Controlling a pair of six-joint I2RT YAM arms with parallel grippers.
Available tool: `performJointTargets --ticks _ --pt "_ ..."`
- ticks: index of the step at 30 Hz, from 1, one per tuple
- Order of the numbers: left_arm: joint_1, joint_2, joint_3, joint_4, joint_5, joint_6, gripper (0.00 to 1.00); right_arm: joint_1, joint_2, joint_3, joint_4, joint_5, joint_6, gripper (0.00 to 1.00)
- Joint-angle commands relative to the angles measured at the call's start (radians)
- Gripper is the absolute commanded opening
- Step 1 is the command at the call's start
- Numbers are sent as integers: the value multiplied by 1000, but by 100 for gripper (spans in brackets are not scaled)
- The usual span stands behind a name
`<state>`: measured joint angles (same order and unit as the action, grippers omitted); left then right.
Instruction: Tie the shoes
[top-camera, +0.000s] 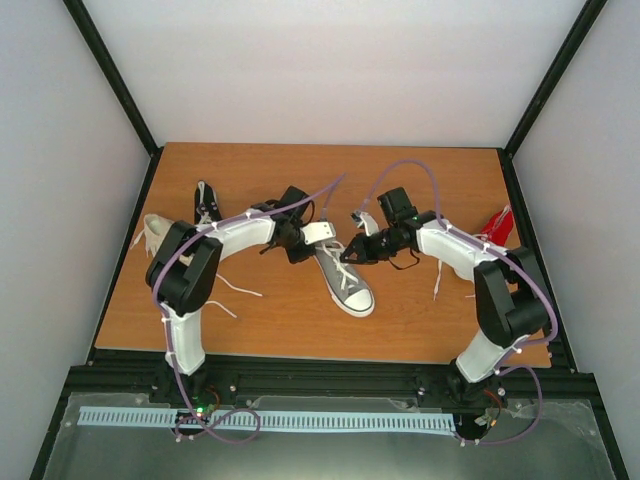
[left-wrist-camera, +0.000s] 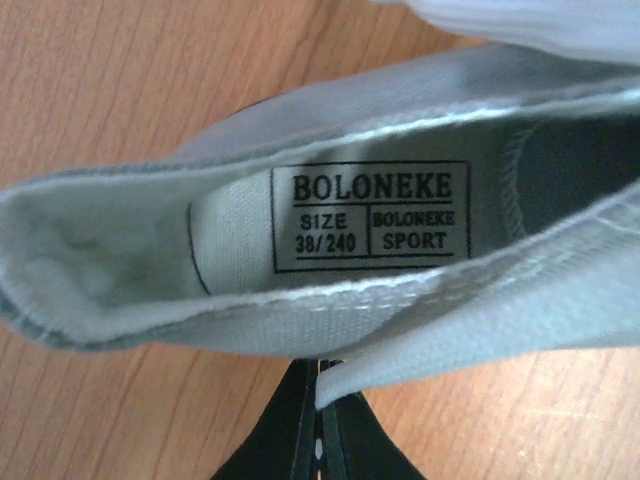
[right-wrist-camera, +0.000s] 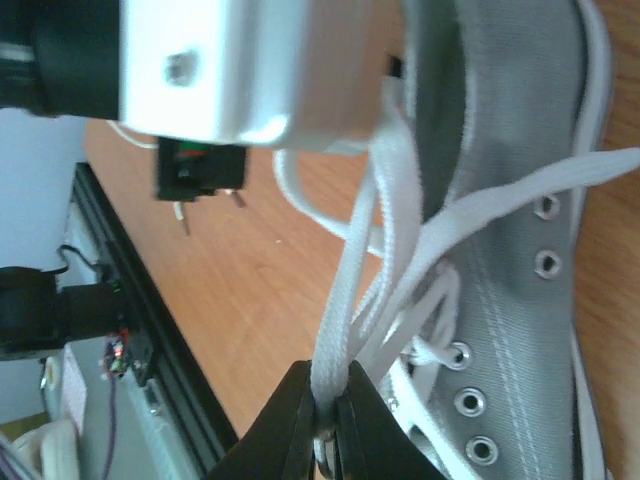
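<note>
The grey shoe (top-camera: 347, 278), with white toe cap and sole, lies mid-table with its toe toward the near right. My left gripper (top-camera: 299, 246) is at its heel opening. In the left wrist view it (left-wrist-camera: 322, 378) is shut on the shoe's fabric at the opening (left-wrist-camera: 370, 215), which shows a BOLONEKE label. My right gripper (top-camera: 351, 253) is at the shoe's right side. In the right wrist view it (right-wrist-camera: 329, 402) is shut on a white lace (right-wrist-camera: 350, 300) that is pulled taut from the eyelets (right-wrist-camera: 545, 262).
A black shoe (top-camera: 206, 203) and a cream shoe (top-camera: 153, 233) lie at the far left behind my left arm. A red shoe (top-camera: 498, 224) lies at the right behind my right arm. Loose laces (top-camera: 232, 285) trail on the wooden table (top-camera: 280, 320).
</note>
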<state>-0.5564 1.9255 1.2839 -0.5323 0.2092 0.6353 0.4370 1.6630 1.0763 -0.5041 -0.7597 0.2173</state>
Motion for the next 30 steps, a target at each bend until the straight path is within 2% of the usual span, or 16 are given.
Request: performJointTargets --ticks 1,9,17,23,25,30 --pt "2 44 48 -7 -26 -39 1 -5 -69 50 -41 -122 7 7" --pt "3 102 120 -23 -43 -74 1 -17 -77 85 -15 -151 56 7" --pt "3 111 126 -41 -33 -85 1 -63 -86 -20 56 -158 108 10" --pt "3 89 118 -54 -26 -84 1 -63 -115 -60 62 -145 106 5" --pt "3 75 117 -62 -24 -82 1 -63 -127 -56 27 -115 80 6" --pt "3 41 109 -76 -6 -83 1 -63 -175 -69 -86 104 -4 14"
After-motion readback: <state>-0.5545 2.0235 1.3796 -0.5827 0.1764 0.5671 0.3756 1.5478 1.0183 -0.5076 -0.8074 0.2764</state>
